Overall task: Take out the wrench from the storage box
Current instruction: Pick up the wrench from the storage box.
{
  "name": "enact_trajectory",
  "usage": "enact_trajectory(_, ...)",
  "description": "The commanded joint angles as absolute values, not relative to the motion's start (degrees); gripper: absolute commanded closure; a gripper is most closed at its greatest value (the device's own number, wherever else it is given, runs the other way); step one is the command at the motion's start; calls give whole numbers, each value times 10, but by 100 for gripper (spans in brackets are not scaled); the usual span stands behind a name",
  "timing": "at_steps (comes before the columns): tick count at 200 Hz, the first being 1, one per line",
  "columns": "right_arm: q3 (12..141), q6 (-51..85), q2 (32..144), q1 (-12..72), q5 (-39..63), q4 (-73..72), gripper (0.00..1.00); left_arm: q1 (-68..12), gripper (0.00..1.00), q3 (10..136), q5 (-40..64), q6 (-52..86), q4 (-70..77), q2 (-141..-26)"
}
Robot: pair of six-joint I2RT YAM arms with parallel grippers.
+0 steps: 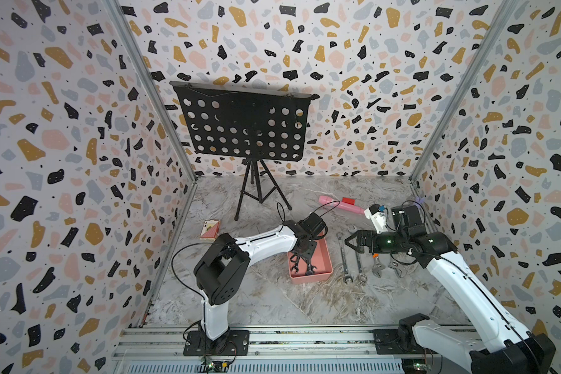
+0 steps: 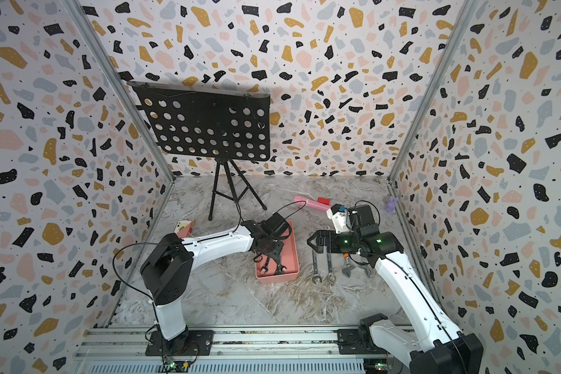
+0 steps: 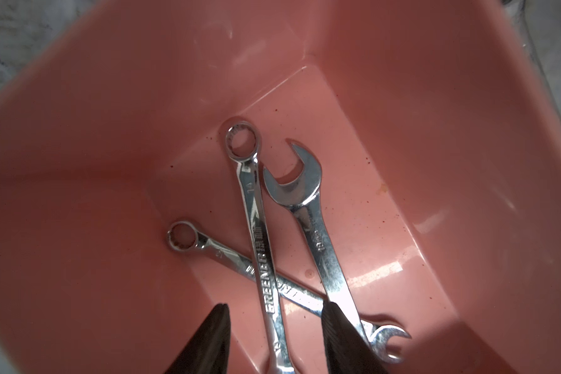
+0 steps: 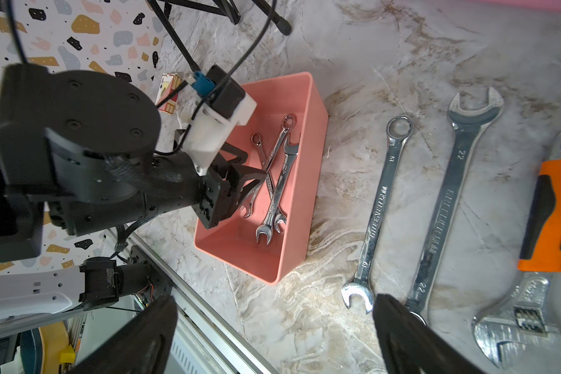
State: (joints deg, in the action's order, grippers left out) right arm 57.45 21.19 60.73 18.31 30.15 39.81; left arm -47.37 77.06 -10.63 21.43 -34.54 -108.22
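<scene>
The salmon-pink storage box [image 1: 325, 255] [image 2: 292, 252] sits mid-table and holds three crossed chrome wrenches. In the left wrist view the "GREENER" wrench [image 3: 259, 246] lies on top of a small ring-end wrench [image 3: 214, 251], with an open-end wrench [image 3: 318, 233] beside them. My left gripper [image 3: 276, 306] [image 1: 302, 262] reaches down into the box, open, its jaws straddling the top wrench's handle with a gap on each side. The right wrist view also shows the box [image 4: 305, 194] and these wrenches [image 4: 274, 181]. My right gripper [image 4: 276, 299] [image 1: 348, 243] hovers open and empty to the right of the box.
Right of the box lie two long combination wrenches [image 1: 344, 255] [image 4: 450, 200] and two adjustable wrenches [image 1: 377, 267], one orange-handled [image 4: 554, 210]. A black music stand [image 1: 243, 126] stands at the back. A card box [image 1: 209, 229], a pink tube [image 1: 337, 204] and a red block [image 1: 348, 200] lie beyond.
</scene>
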Motion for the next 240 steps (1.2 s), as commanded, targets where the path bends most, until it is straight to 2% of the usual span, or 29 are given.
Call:
enact_trajectory(1, 572, 209, 599, 186, 297, 393, 0, -468, 56, 791, -117, 204, -348, -1103)
enact_trajectory(21, 566, 210, 597, 186, 298, 390, 0, -463, 63, 792, -115, 203, -348, -1117)
enact_trajectory(172, 545, 216, 602, 186, 308, 369, 0, -440, 70, 798, -53, 191, -345, -1180)
enact_trajectory(240, 541, 225, 606, 186, 311, 357, 0, -440, 93, 795, -50, 186, -352, -1155)
